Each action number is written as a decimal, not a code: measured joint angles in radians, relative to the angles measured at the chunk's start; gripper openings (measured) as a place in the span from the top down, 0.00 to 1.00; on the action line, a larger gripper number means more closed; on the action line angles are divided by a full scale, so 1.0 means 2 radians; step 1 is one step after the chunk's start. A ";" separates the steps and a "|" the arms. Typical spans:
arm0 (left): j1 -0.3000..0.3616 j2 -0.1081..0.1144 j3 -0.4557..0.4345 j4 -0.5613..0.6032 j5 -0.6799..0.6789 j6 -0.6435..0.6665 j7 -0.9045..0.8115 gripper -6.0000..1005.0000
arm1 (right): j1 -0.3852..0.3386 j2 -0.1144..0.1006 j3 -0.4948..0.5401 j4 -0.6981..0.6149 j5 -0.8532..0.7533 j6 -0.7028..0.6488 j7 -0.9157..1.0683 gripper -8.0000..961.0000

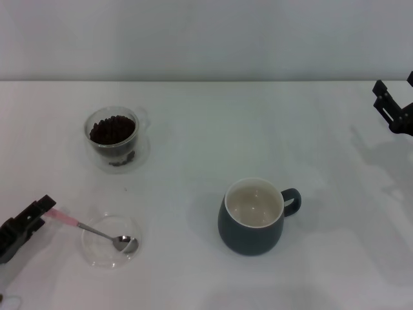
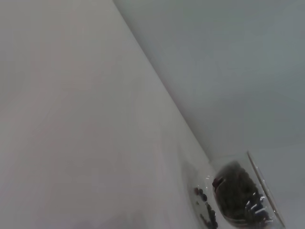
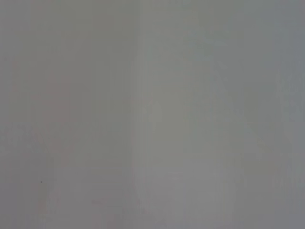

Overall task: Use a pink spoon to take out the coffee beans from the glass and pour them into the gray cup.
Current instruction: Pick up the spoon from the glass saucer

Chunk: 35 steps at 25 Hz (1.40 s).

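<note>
The pink spoon (image 1: 97, 232) lies with its metal bowl in a shallow clear dish (image 1: 97, 257) at the front left, its pink handle pointing left. My left gripper (image 1: 37, 215) is at the end of that handle, which runs in under it. The glass (image 1: 113, 137) full of coffee beans (image 1: 111, 129) stands at the back left, and also shows in the left wrist view (image 2: 238, 198). The gray cup (image 1: 253, 227) stands empty in the middle front, handle to the right. My right gripper (image 1: 382, 97) hangs open at the far right edge, away from everything.
The white table (image 1: 206, 129) runs back to a pale wall. The right wrist view shows only a blank pale surface.
</note>
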State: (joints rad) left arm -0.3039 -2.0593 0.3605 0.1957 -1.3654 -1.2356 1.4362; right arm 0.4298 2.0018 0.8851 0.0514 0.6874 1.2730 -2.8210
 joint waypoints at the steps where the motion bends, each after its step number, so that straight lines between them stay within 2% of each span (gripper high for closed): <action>1: -0.001 -0.001 0.000 0.000 0.000 0.000 0.000 0.23 | 0.001 0.000 0.000 0.000 0.000 -0.001 0.000 0.25; 14: -0.017 -0.005 0.001 -0.009 0.015 0.008 0.000 0.23 | 0.006 0.001 0.000 0.002 0.000 -0.013 0.000 0.25; 19: -0.015 -0.006 -0.001 -0.011 0.015 0.006 0.004 0.27 | 0.005 0.001 0.000 0.002 0.000 -0.013 0.000 0.25; 25: -0.014 -0.007 -0.001 -0.011 0.013 0.003 0.008 0.48 | 0.003 0.002 0.000 0.000 0.000 -0.015 0.000 0.25; 28: -0.014 -0.008 -0.002 -0.010 0.013 0.003 0.011 0.71 | 0.001 0.002 0.000 0.000 0.000 -0.015 0.000 0.25; 33: -0.014 -0.008 -0.004 -0.016 0.011 0.001 0.011 0.85 | -0.001 0.002 0.000 0.000 0.000 -0.015 0.001 0.25; 35: -0.013 -0.008 -0.004 -0.016 0.011 -0.004 0.013 0.85 | -0.004 0.002 -0.001 0.000 0.000 -0.015 0.001 0.25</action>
State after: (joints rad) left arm -0.3304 -2.0750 0.3520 0.1631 -1.3437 -1.2430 1.4617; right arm 0.4220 2.0049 0.8839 0.0506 0.6873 1.2423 -2.8197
